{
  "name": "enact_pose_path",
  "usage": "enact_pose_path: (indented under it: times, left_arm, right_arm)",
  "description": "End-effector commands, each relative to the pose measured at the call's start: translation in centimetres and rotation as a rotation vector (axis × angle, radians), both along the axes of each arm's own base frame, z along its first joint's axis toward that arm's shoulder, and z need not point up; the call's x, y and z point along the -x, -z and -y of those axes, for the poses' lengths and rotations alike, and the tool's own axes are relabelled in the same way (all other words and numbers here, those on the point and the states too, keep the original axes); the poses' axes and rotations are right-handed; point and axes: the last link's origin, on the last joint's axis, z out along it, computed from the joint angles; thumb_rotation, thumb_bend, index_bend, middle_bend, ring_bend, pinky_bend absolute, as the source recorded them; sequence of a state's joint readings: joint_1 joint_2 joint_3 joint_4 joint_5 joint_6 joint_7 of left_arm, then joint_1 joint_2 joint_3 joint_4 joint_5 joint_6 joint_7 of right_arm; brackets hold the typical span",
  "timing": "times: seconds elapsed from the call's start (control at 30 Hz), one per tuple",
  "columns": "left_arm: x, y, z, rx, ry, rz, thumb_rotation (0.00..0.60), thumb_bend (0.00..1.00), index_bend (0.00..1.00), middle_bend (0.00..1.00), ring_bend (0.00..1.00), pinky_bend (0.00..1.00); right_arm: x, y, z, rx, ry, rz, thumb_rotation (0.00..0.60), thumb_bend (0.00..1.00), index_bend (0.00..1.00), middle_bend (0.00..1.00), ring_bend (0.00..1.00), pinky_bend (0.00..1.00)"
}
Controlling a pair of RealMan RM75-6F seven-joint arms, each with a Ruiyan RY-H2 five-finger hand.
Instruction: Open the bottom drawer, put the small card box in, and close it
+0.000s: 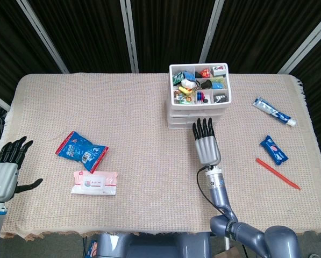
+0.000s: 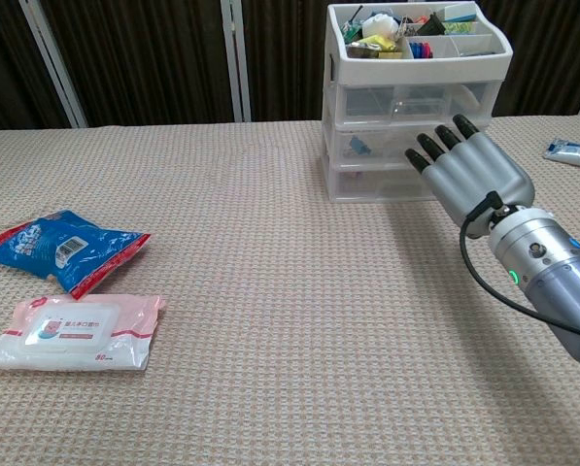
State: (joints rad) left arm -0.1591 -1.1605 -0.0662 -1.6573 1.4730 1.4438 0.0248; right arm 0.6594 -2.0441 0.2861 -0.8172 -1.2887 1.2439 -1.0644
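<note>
A white three-drawer unit [image 1: 198,114] [image 2: 416,107] stands at the back of the table, its top tray full of small items. All its drawers look shut, including the bottom drawer [image 2: 367,181]. My right hand [image 1: 206,142] [image 2: 469,167] lies flat with fingers stretched out, the fingertips right at the unit's lower front; I cannot tell if they touch. It holds nothing. A small blue box [image 1: 272,149] lies to the right of that hand. My left hand [image 1: 7,166] hovers open at the table's left edge, in the head view only.
A blue snack bag [image 1: 80,149] [image 2: 66,248] and a pink wet-wipe pack [image 1: 94,183] [image 2: 76,330] lie at the left. A toothpaste tube [image 1: 273,111] [image 2: 573,151] and a red stick [image 1: 277,173] lie at the right.
</note>
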Motion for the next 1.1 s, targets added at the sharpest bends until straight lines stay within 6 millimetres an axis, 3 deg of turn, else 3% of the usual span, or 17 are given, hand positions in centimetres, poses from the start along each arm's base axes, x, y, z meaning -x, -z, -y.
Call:
enact_pose_path:
  times: [0.03,0.3,0.5,0.8,1.1]
  left_arm:
    - [0.0,0.0,0.0,0.001,0.0,0.001,0.6,0.1,0.08,0.0,0.0,0.0]
    - [0.0,-0.1,0.0,0.002,0.004,0.004,0.6,0.1,0.08,0.0,0.0,0.0]
    - [0.0,0.0,0.1,0.006,0.007,0.0,0.6,0.1,0.08,0.0,0.0,0.0]
    - [0.1,0.0,0.1,-0.003,0.012,-0.017,0.6,0.1,0.08,0.0,0.0,0.0]
    - [0.2,0.1,0.2,-0.009,0.015,-0.044,0.6,0.1,0.08,0.0,0.0,0.0]
  right_arm:
    - [-0.1,0.1,0.2,0.0,0.006,0.001,0.6,0.15,0.05,0.0,0.0,0.0]
    - [-0.1,0.1,0.2,0.012,0.028,0.015,0.6,0.15,0.05,0.0,0.0,0.0]
    - [0.8,-1.0,-1.4,0.007,0.009,0.039,0.6,0.15,0.05,0.0,0.0,0.0]
    - [1.7,-6.7,-5.6,-0.011,-0.071,0.177,0.6,0.15,0.05,0.0,0.0,0.0]
    - [4.7,-15.1,-10.7,-0.014,0.032,0.522,0.6,0.1,0.05,0.0,0.0,0.0]
